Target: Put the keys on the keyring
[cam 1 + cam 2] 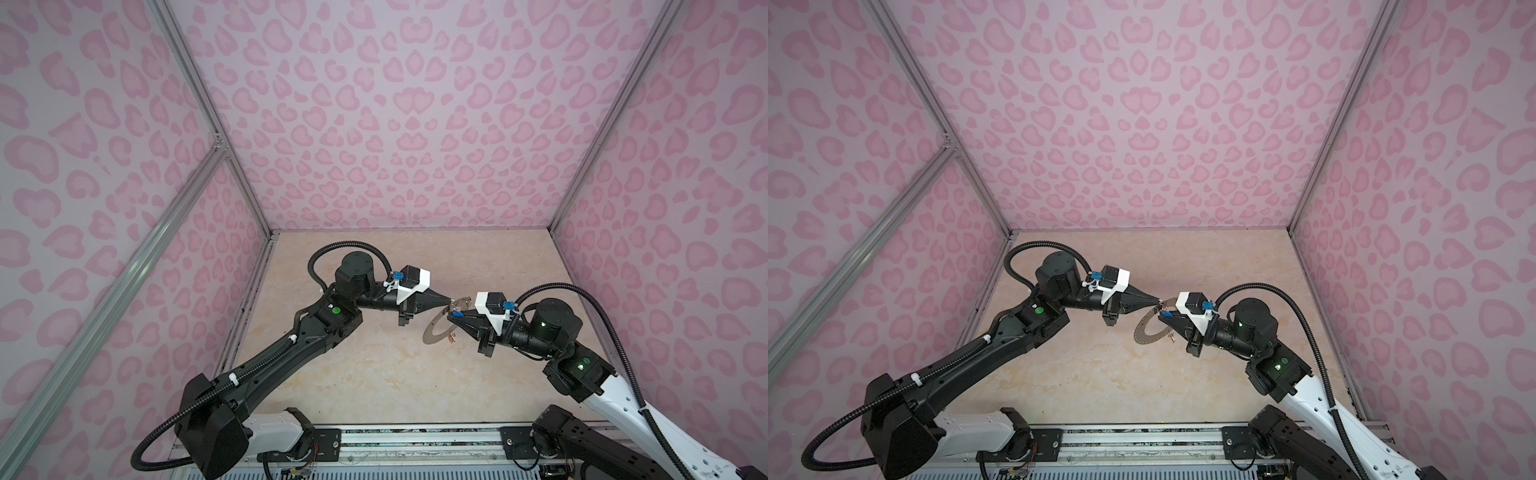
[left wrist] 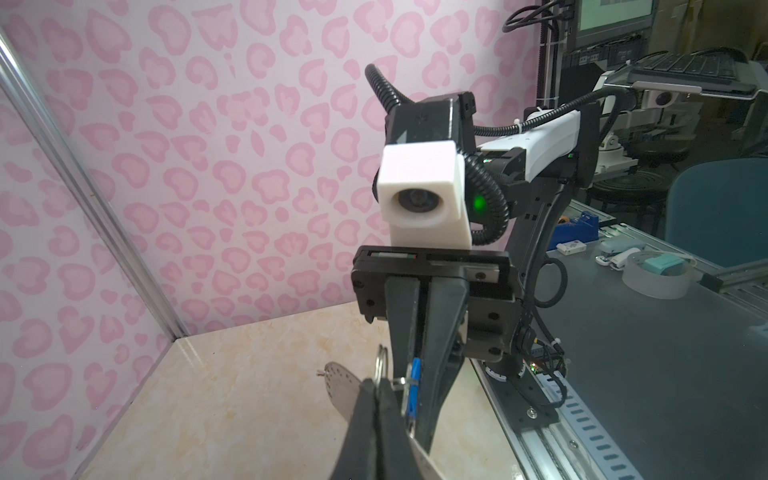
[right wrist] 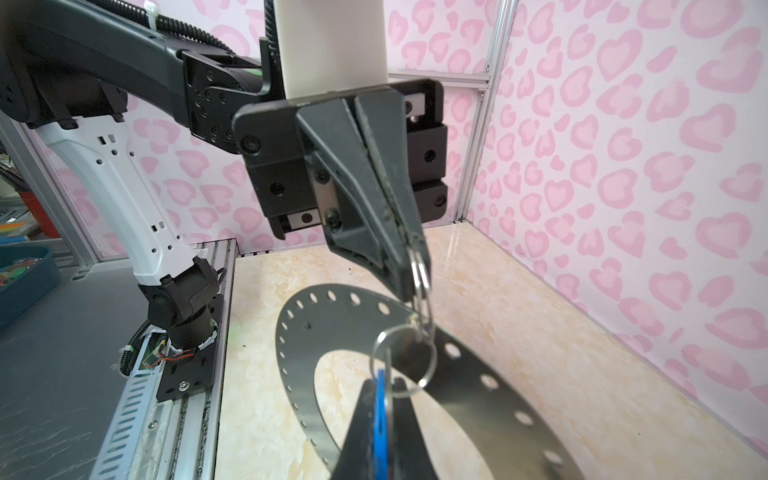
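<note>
Two black, wedge-shaped claws meet tip to tip over a glossy beige, marble-patterned desk [image 1: 374,374]. The keyring [image 3: 332,328] is a flat grey metal annulus with a large centre hole and a row of small round holes along its rim. It hangs tilted between the claws, and its low edge is clear of the desk.

The left claw [image 3: 411,291] is clenched on a thin, shiny wire loop [image 3: 420,266] at the disc's upper edge. A second, larger wire loop [image 3: 430,365] links below the first.

The right claw [image 3: 380,382] is clenched on the blue-tagged key [image 3: 379,411]. Its smooth blue plastic tag stands edge-on between the tapered fingers, and the larger loop passes just above it. The key's blade is hidden.

In both top views a small reddish piece [image 1: 451,340] hangs above the desk just beside the disc's outer rim. It is too small to identify.
</note>
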You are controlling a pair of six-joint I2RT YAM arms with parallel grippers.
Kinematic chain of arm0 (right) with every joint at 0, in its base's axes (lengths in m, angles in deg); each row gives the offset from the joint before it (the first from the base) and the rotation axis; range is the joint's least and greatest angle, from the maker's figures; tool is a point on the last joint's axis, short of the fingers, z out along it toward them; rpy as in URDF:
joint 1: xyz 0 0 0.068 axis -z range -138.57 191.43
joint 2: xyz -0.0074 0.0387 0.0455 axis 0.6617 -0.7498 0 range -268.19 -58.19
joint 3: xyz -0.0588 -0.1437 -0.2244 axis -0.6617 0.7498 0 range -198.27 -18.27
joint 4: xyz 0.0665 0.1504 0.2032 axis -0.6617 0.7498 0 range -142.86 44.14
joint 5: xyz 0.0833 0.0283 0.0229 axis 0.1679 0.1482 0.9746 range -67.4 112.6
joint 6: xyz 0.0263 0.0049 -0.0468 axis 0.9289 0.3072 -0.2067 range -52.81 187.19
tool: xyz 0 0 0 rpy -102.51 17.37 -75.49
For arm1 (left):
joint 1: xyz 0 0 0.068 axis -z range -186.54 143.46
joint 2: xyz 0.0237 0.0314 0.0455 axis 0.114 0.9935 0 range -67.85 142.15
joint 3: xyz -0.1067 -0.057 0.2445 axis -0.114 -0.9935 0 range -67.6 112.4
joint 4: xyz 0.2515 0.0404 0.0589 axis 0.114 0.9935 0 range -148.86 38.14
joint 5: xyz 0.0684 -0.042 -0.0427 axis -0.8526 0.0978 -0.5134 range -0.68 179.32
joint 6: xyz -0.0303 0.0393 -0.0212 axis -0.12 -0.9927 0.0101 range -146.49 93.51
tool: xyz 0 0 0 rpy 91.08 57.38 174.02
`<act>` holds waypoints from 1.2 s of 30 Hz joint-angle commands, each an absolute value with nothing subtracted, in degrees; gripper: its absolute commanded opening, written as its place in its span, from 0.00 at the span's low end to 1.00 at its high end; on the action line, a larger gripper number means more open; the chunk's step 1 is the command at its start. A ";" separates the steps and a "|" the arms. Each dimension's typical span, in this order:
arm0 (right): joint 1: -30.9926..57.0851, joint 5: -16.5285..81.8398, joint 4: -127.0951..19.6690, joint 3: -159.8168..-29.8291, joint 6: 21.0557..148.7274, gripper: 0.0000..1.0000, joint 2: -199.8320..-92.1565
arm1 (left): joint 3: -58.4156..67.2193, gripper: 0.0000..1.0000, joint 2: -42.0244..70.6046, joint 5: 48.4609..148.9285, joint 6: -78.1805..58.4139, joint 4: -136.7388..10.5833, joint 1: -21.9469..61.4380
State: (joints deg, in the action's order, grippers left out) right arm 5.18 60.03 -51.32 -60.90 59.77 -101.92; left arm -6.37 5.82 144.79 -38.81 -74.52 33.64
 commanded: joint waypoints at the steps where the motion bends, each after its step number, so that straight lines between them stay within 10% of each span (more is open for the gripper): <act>1: 5.72 60.13 -45.35 -62.94 56.33 0.00 -102.71 | -6.43 0.03 4.91 142.50 -42.60 -72.22 33.45; 36: 9.71 62.40 -23.55 -78.72 42.78 0.00 -119.27 | -7.75 0.03 3.24 140.74 -50.66 -66.43 32.66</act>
